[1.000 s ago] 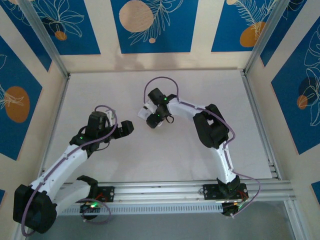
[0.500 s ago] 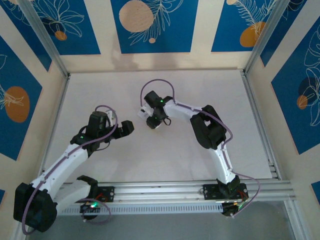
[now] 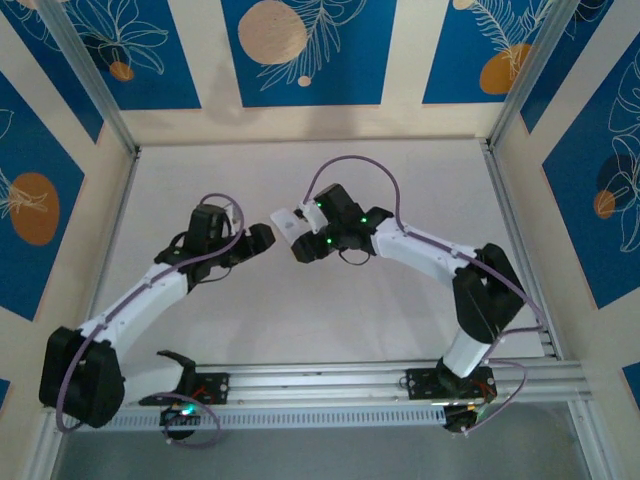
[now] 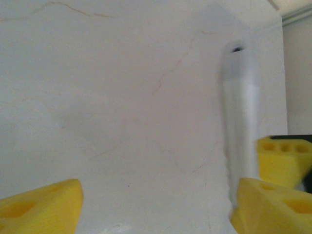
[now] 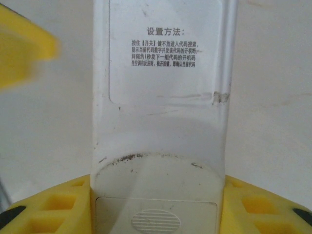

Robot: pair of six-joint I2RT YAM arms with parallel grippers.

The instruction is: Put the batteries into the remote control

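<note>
Because the right gripper (image 5: 156,207) has its yellow pads (image 5: 46,207) clamped on the two long edges of the remote control (image 5: 161,97), you get the plain back turned to its wrist camera. The printed instructions run up the body, and the ribbed battery cover (image 5: 156,219) sits right between the pads, closed as far as can be judged. That hold reads as presenting the remote above the table (image 3: 400,180) for your other arm to work on. Whether cells lie behind the cover you cannot tell. The left gripper (image 3: 262,238) faces it with jaws standing wide and nothing between them. From the left wrist view the remote is a blurred white bar seen edge-on, just beside one finger (image 4: 273,204) and not between the two. In the top view its free end points to the back left, past that gripper's tip.
</note>
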